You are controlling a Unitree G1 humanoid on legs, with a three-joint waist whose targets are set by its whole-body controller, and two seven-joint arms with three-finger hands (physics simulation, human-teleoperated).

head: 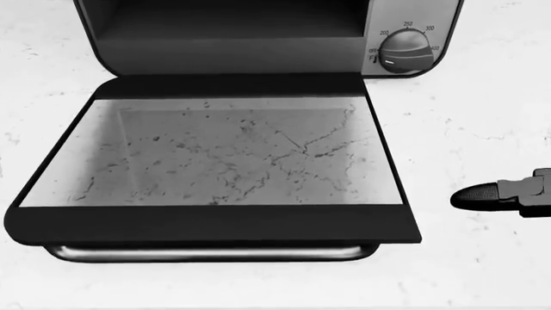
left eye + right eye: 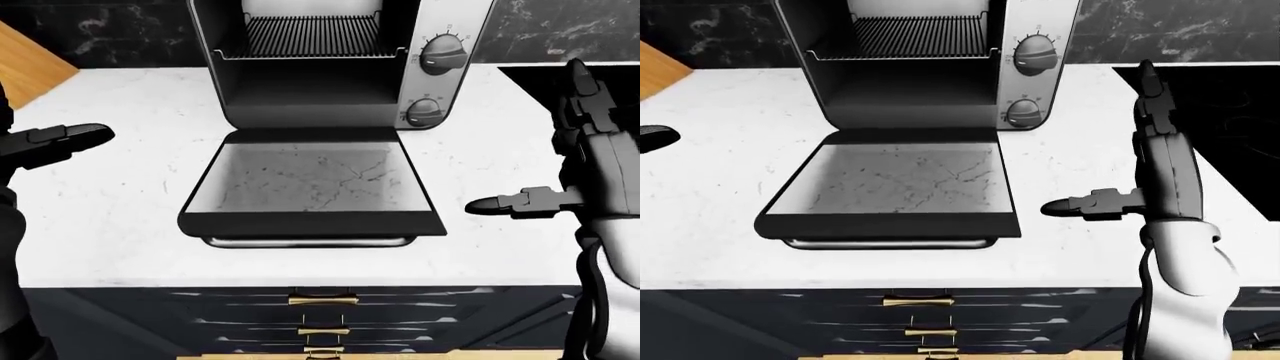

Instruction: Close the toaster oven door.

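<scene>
The toaster oven [image 2: 320, 67] stands on the white marble counter [image 2: 110, 210]. Its door [image 2: 310, 180] lies folded down flat, glass panel facing up. A metal handle [image 2: 310, 241] runs along the door's bottom edge in the left-eye view. My right hand [image 2: 575, 169] hovers to the right of the door, open. One fingertip [image 1: 486, 194] points left toward the door's right edge without touching it, and another finger stands upright. My left hand [image 2: 55, 141] is at the far left, well away from the door, with its fingers stretched out and nothing in them.
Two knobs [image 2: 443, 51] [image 2: 425, 112] sit on the oven's right panel, and a wire rack [image 2: 310, 34] shows inside. A black cooktop [image 2: 1230, 112] lies to the right of my right hand. Dark drawers with gold pulls [image 2: 322, 300] run below the counter edge.
</scene>
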